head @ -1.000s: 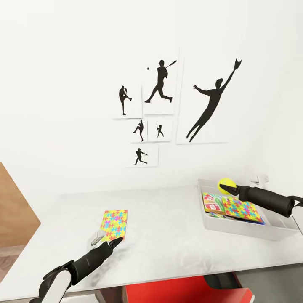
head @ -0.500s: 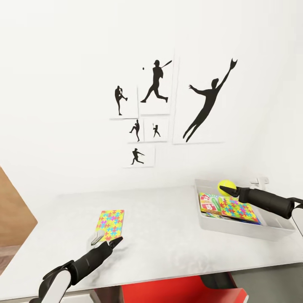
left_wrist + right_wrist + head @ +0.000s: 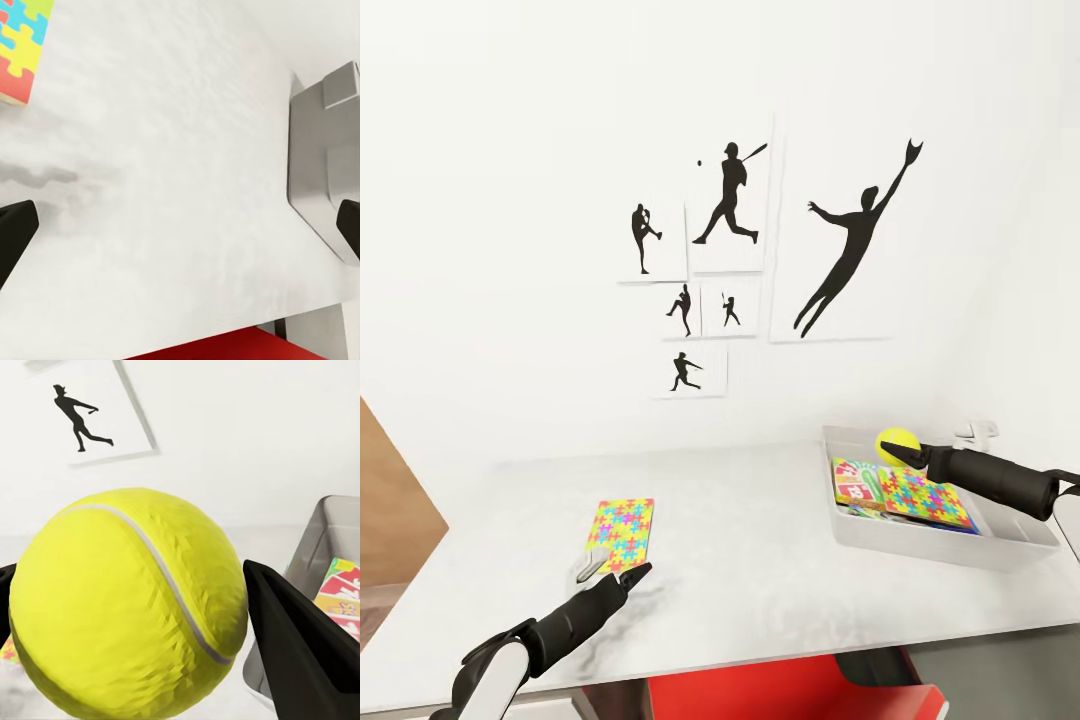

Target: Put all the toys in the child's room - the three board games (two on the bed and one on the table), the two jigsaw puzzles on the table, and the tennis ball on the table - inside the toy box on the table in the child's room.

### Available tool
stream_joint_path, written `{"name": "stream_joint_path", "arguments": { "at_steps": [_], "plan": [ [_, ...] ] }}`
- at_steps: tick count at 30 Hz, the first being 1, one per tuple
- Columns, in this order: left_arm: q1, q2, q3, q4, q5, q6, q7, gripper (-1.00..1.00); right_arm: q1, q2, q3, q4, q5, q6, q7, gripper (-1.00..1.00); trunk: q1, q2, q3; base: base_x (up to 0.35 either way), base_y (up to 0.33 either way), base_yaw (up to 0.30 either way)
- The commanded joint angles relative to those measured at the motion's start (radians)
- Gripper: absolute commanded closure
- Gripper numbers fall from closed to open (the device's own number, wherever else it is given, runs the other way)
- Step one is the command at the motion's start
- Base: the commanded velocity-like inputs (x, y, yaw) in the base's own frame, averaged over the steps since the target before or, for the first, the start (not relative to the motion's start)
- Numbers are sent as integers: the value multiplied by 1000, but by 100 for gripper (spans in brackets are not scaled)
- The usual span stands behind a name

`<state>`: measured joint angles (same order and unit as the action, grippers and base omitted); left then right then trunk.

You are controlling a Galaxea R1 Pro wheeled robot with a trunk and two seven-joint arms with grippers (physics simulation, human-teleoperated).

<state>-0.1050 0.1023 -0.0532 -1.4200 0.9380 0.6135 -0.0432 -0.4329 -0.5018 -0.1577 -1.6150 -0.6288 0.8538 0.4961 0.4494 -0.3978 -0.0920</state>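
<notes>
Yellow tennis ball (image 3: 898, 444) sits squeezed between the fingers of the right gripper (image 3: 908, 452), held up over the far end of the grey toy box (image 3: 920, 540) on the pale table (image 3: 760, 540). Inside the box lie a jigsaw puzzle (image 3: 928, 497) and a board game (image 3: 857, 483). Another jigsaw puzzle (image 3: 622, 521) lies flat on the table, just past the left gripper (image 3: 618, 574), whose fingers are spread wide and hold nothing
</notes>
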Motion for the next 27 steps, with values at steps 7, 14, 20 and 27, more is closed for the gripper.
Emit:
{"name": "stream_joint_path", "arguments": {
  "at_steps": [7,14,20,27],
  "plan": [
    [-1,1,0,0,1,3,-1,-100,-1,0,-2,0,-2,6,10,100,1,-2,-1,0,-1,0],
    [-1,1,0,0,1,3,-1,-100,-1,0,-9,0,-2,6,11,100,1,-2,0,0,0,0],
    [-1,1,-1,0,1,3,-1,-100,-1,0,-13,0,-2,10,12,100,1,-2,0,0,0,0],
    [-1,1,-2,0,1,3,-1,-100,-1,0,-14,0,-1,7,12,100,1,-2,0,0,0,0]
  ]
}}
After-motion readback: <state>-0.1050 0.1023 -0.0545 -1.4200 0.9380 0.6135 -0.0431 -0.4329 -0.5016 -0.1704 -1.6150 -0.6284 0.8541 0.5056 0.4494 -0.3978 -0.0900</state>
